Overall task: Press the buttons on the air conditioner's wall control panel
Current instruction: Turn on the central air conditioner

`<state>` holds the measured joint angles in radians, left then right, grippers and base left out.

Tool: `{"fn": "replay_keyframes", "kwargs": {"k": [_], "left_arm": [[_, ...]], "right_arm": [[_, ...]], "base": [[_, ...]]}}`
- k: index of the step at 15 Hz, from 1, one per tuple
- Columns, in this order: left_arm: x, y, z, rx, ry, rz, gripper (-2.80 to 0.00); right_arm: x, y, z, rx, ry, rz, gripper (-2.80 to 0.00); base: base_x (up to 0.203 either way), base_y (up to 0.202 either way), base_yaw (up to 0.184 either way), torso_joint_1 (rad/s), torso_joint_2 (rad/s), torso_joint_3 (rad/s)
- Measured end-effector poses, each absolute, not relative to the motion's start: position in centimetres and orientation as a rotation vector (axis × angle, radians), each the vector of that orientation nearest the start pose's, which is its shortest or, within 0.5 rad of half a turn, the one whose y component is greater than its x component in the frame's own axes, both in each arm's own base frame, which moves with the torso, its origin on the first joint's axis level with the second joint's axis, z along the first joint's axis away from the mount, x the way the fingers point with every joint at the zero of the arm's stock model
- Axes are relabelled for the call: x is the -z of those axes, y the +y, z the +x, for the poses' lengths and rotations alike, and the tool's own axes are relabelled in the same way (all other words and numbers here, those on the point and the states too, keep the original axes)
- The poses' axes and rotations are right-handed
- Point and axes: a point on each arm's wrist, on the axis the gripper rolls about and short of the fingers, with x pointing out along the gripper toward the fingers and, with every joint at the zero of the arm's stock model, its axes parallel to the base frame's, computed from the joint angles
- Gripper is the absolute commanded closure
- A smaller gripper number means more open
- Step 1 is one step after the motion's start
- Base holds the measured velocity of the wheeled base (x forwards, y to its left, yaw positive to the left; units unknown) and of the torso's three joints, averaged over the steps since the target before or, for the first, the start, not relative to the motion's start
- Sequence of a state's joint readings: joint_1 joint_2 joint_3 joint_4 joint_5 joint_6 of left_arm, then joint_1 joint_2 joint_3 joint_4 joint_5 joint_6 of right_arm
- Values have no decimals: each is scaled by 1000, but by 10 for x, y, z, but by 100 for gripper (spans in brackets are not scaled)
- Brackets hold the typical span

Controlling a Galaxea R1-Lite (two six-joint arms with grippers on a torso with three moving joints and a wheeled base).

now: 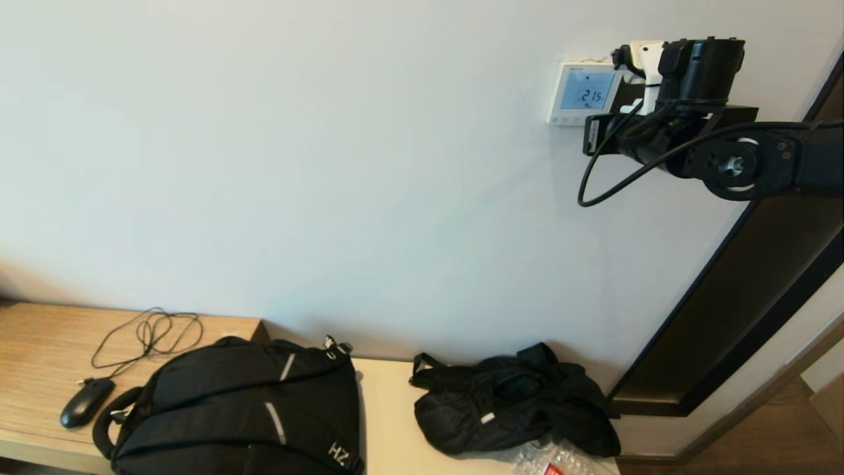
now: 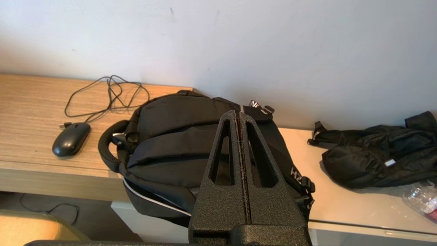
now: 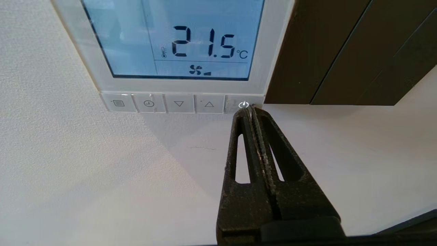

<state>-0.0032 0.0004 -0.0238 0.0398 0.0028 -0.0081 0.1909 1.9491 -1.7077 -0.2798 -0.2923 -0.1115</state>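
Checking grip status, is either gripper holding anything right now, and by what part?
Nothing is held. The right gripper is shut, tips at the power button; the left gripper is shut and empty.

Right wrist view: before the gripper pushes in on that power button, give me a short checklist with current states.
1. Right gripper fingers shut to form one tip: ok.
2. Tip lined up on the power button, last in the buttons row: ok.
3. Tip already touching it: cannot tell.
4. Control panel screen lit, reading 21.5 C: ok.
5. Left gripper shut, parked over the backpack, away from the panel: ok.
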Motion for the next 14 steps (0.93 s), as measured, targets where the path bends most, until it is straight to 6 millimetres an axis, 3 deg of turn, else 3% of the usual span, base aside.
{"fn": "replay_keyframes", "kwargs": {"k": [10, 14], "left_arm": [[-78, 0, -25, 0, 16, -8, 0], [-78, 0, -25, 0, 16, -8, 0]], "right_arm": [[-322, 86, 366, 66, -39, -96, 0], [-321, 96, 365, 52, -37, -97, 0]], "base": [[0, 0, 0, 0, 0, 0], [0, 0, 0, 0, 0, 0]]}}
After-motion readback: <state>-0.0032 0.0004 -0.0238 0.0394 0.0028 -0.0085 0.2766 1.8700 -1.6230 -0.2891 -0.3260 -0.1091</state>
